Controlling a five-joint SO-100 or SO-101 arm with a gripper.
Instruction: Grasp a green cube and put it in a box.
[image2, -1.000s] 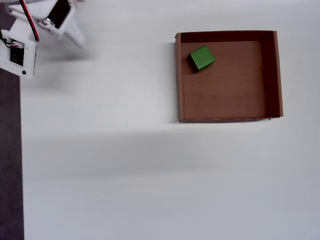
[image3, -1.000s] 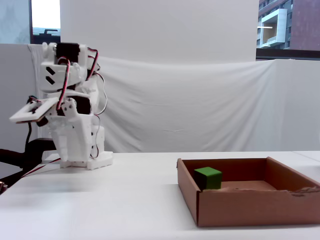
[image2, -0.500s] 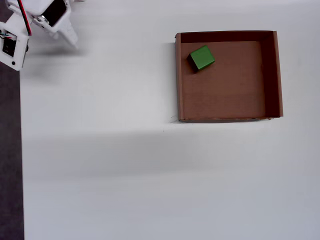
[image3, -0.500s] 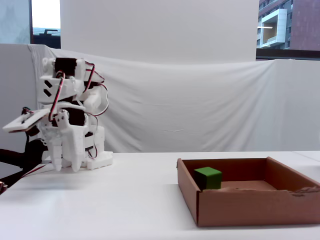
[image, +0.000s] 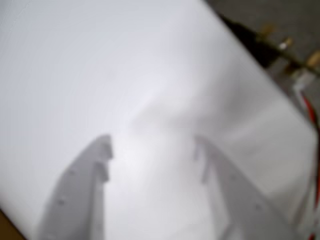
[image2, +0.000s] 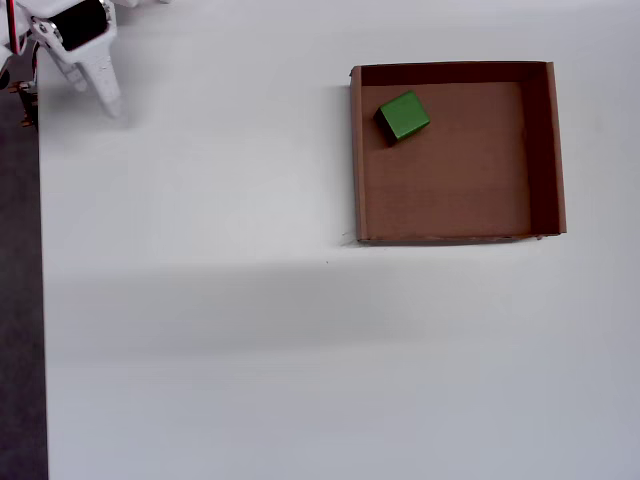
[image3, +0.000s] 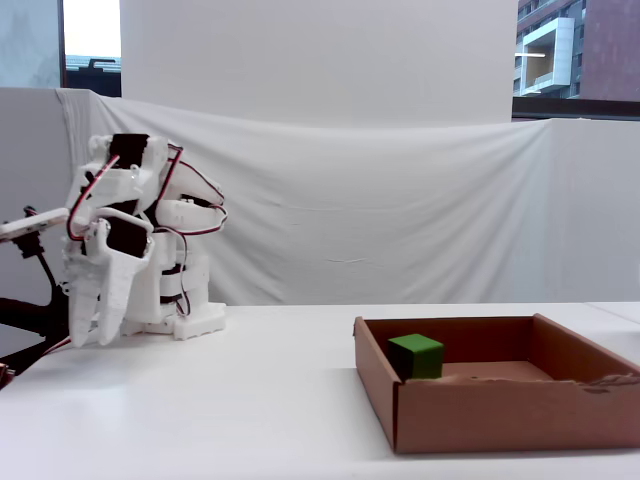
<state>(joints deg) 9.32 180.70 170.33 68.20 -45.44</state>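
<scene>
Smooth white table (image2: 200, 330), matte green cube (image2: 402, 116) in shallow cardboard box (image2: 458, 238), white plastic claw (image: 152, 150) spread, empty.

No legible text, labels, brands, nos. or signs in any view. Box (image2: 557, 150) walls plain brown; green cube (image2: 403, 116) faces blank; arm (image3: 130, 240) shells unmarked. Wrist view too blurred to read.

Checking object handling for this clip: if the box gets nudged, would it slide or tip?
The box would likely slide rather than tip: its walls are low and its floor wide. It looks like thin, light cardboard, so even a light nudge might shift it, carrying the cube inside along.
</scene>
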